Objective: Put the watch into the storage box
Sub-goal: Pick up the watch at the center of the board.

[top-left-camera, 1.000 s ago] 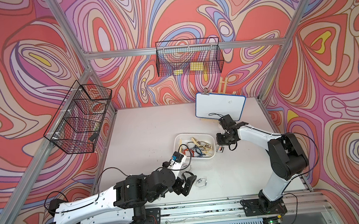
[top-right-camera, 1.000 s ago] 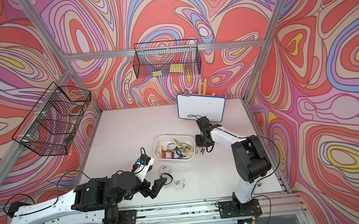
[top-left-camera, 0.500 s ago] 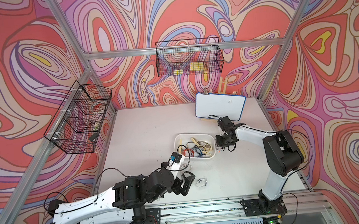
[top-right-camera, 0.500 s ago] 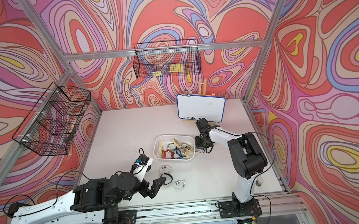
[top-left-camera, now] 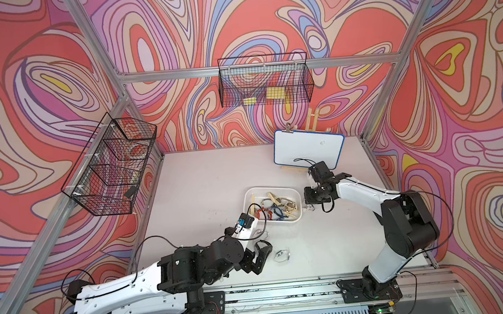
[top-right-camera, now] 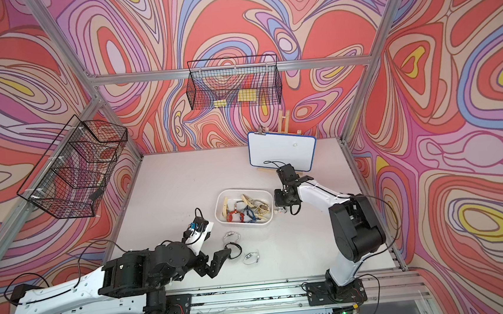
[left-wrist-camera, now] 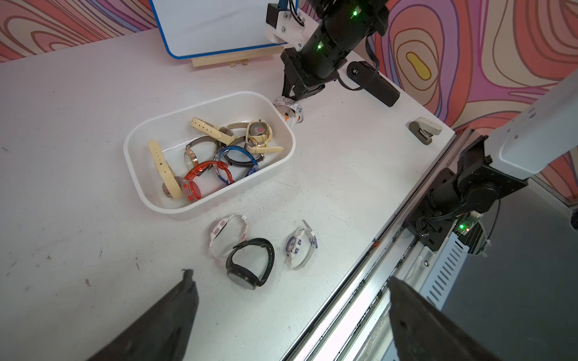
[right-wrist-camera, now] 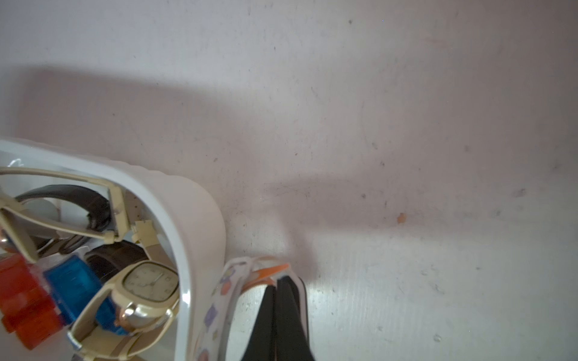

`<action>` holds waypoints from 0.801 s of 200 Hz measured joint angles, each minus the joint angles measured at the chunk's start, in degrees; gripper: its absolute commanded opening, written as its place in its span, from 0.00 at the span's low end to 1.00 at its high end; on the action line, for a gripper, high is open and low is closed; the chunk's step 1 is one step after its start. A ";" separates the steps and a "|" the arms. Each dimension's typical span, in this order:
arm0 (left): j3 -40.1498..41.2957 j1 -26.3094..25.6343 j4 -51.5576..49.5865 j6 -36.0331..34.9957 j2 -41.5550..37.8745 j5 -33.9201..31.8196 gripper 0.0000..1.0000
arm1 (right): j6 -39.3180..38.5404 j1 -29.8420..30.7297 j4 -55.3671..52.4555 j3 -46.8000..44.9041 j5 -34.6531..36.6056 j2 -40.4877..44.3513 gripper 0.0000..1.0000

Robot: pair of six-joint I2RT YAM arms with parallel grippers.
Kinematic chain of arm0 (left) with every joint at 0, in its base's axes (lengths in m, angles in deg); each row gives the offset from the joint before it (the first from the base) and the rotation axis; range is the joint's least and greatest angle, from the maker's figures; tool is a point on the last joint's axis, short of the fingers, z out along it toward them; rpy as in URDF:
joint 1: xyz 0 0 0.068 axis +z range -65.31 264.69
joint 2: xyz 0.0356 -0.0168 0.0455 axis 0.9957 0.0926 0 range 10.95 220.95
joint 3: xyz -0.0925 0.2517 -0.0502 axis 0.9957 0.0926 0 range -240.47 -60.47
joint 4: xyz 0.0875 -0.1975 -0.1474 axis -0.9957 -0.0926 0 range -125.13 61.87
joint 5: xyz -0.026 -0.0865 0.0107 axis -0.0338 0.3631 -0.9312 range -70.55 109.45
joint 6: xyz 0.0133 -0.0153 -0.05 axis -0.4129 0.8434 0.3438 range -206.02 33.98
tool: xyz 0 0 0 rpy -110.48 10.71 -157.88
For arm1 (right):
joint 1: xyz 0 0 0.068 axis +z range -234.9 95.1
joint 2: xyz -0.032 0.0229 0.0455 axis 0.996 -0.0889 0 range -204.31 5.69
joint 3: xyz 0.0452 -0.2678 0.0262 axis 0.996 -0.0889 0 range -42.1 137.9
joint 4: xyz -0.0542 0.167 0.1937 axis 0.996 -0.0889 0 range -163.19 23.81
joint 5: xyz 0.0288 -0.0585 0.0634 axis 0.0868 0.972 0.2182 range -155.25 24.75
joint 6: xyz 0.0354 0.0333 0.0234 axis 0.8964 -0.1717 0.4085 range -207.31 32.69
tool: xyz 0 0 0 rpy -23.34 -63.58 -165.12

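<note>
A: Quick, where's the target?
B: The patterned watch [left-wrist-camera: 289, 109], white strap with coloured shapes and an orange bit. It's outside the storage box [top-left-camera: 277, 189], down on the worktop [top-left-camera: 203, 183], right against the box's lower-right corner in both top views, a little right of frame centre.
A: Right claw?
B: The right claw [right-wrist-camera: 276, 279] points down onto it, clamped on the top of the strap loop. In the right wrist view the two black fingers [right-wrist-camera: 264, 312] show no gap, and strap shows on either side of them.
A: Lifted?
B: Can't tell. It looks to be at worktop level, touching the box wall.
A: Box contents?
B: A pile of watches [left-wrist-camera: 215, 156] with cream, red, blue and dark straps. The box sits flat, its long side running left-right in the top views.
A: Left claw?
B: The left claw [top-right-camera: 214, 263] is at lower centre of the frame, fingers wide apart, holding nothing, well above the worktop.
A: Anything loose near it?
B: Three watches. A black watch [left-wrist-camera: 242, 275] lies just past its tips. A pink-faced white watch [left-wrist-camera: 219, 231] sits between that one and the box, and their straps meet. A purple-faced white watch [left-wrist-camera: 294, 248] lies just beside them, apart from both.
A: Background?
B: A whiteboard [top-left-camera: 308, 150] on a wooden easel, at the upper right of the worktop, behind the right arm.
</note>
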 measured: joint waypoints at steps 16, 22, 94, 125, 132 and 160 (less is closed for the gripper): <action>0.02 0.00 -0.09 0.20 0.00 -0.09 1.00 | -0.02 0.00 -0.96 0.00 0.57 2.10 0.00; 0.07 0.00 -0.09 0.28 0.00 -0.15 1.00 | 0.00 0.00 -1.31 -0.02 0.81 2.73 0.00; 0.87 -0.02 -0.26 1.22 -0.11 -0.46 0.99 | -0.04 0.00 -5.51 -2.38 3.17 4.81 0.00; 1.40 0.00 -0.24 1.38 -0.48 -0.57 1.00 | 0.79 0.07 -5.92 -5.38 7.34 4.52 0.00; 1.55 0.00 -0.24 1.40 -0.48 -0.68 0.99 | 1.22 0.31 -5.92 -6.12 8.76 4.35 0.00; 1.73 0.00 -0.24 1.42 -0.48 -0.94 0.99 | 3.80 2.75 -5.88 -7.82 15.89 3.21 0.00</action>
